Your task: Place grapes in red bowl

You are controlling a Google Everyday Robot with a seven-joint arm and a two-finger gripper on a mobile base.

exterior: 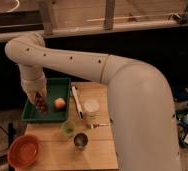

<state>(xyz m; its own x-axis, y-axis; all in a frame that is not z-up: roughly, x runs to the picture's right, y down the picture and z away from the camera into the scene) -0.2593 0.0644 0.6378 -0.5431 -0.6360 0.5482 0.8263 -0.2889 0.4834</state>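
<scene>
The grapes are a small dark reddish-purple cluster hanging from my gripper above the left part of the green tray. My gripper is raised well above the tray with the grapes, at the end of the long white arm. The red bowl sits empty at the table's near left corner, well in front of the tray and apart from the gripper.
A pale orange fruit lies in the tray right of the grapes. A small green cup, a metal cup, a clear cup, a white utensil and a fork stand on the wooden table. Bins sit at right.
</scene>
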